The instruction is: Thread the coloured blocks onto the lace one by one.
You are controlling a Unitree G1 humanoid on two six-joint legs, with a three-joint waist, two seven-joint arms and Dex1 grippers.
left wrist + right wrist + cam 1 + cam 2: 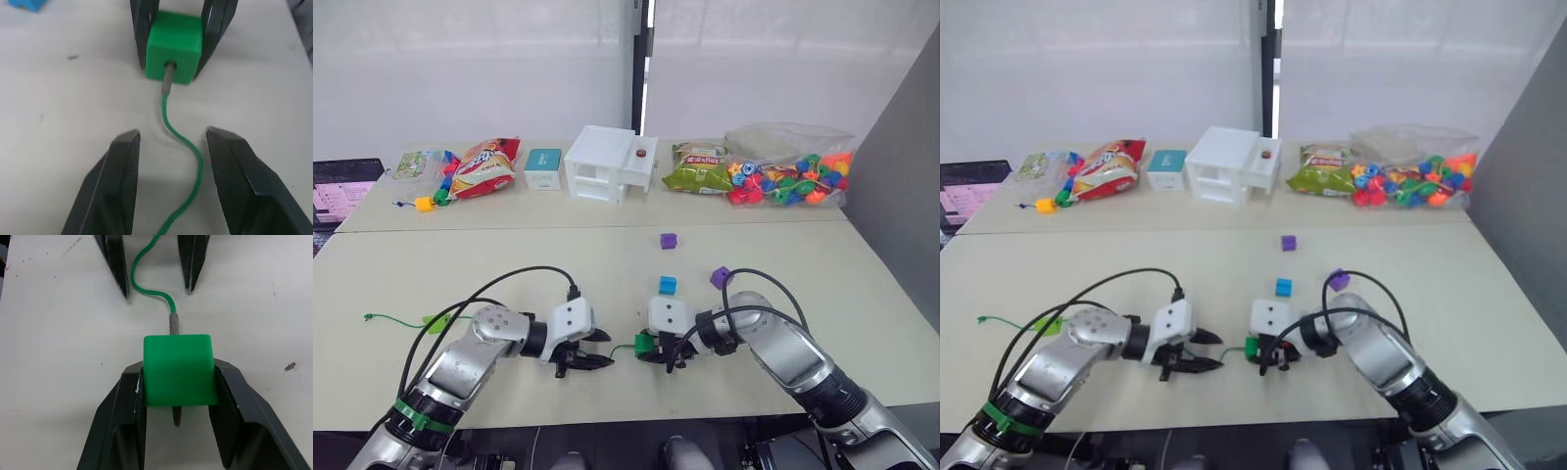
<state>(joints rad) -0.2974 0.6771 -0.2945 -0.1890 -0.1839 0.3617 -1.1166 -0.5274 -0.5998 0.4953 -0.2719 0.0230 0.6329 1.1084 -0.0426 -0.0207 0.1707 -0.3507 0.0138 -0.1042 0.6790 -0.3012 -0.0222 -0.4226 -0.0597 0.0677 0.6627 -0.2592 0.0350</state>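
Note:
My right gripper [653, 350] is shut on a green block [178, 367] resting on the table near the front edge. The lace [167, 122], a thin green string, runs between the fingers of my left gripper [607, 350], which is open and faces the right one. Its stiff grey tip [167, 81] goes into the block's hole and its point shows below the block [176, 417]. The lace trails off to the left across the table to its far end [372, 316], past a light green block [435, 322]. A blue block [668, 285] and two purple blocks [721, 277] [669, 240] lie loose behind the grippers.
At the back stand a white box [607, 162], a teal box [543, 168], snack bags [484, 166] [697, 168] and a clear bag of coloured beads [788, 176]. A yellow block [424, 205] lies at the back left. A grey wall [901, 186] borders the right side.

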